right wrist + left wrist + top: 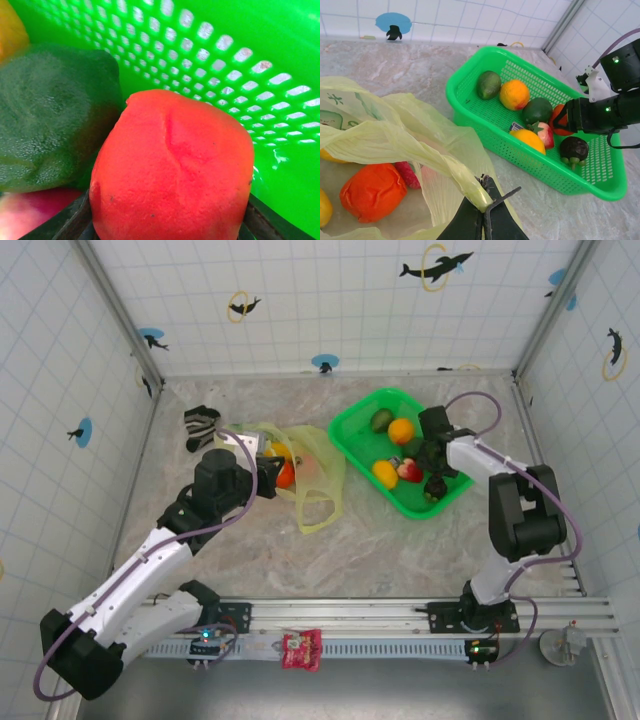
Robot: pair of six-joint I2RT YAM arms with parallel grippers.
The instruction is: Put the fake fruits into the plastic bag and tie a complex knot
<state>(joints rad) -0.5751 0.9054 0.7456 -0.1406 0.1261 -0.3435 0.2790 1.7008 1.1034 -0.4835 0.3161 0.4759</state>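
The pale yellow-green plastic bag point(322, 472) point(395, 130) lies open left of the basket. My left gripper point(268, 476) point(487, 202) is shut on a bunched strip of its rim. Inside the bag lie an orange-red fruit point(372, 192) point(285, 476), a small red one point(409, 174) and a yellow one point(324, 207). My right gripper point(432, 455) point(566, 120) point(167, 225) reaches into the green basket point(362, 468) point(470, 120) point(225, 50), its fingers closed on both sides of a red fruit point(175, 170) point(559, 120). A dark green fruit point(50, 115) point(536, 110) sits beside it.
More fruits lie in the basket: a green one point(489, 84), an orange point(514, 94), a yellow-orange one point(527, 140), a pink one point(545, 134) and a dark one point(574, 149). A striped sock point(200, 425) lies at the back left. Tiled walls enclose the table.
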